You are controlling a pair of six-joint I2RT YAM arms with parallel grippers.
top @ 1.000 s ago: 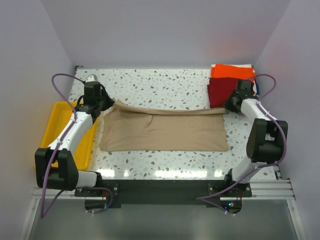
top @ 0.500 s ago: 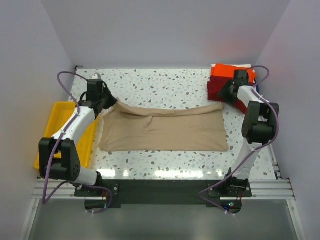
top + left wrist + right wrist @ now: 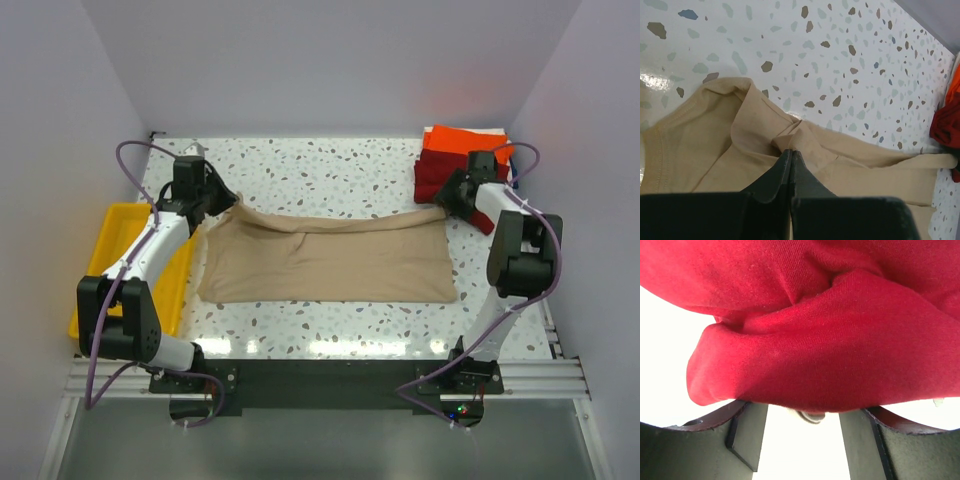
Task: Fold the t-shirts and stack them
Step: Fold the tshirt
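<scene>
pinching the tan t-shirt [image 3: 330, 262] at its far-left corner, left gripper [image 3: 791, 152] clenched.
shirt lies spread across the table [image 3: 300, 160]; right gripper [image 3: 802, 412] released, fingers apart, close up to the dark red t-shirt [image 3: 805, 350] far right.

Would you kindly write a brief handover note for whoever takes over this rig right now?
Left gripper: shut on the far-left corner of the tan shirt.
Right gripper: open, at the dark red shirt.
Dark red and the orange shirt lie together at the table's far-right corner; tan is spread mid-table.
Done: tan not yet stacked.
Left: finish folding it, then stack all three.
</scene>
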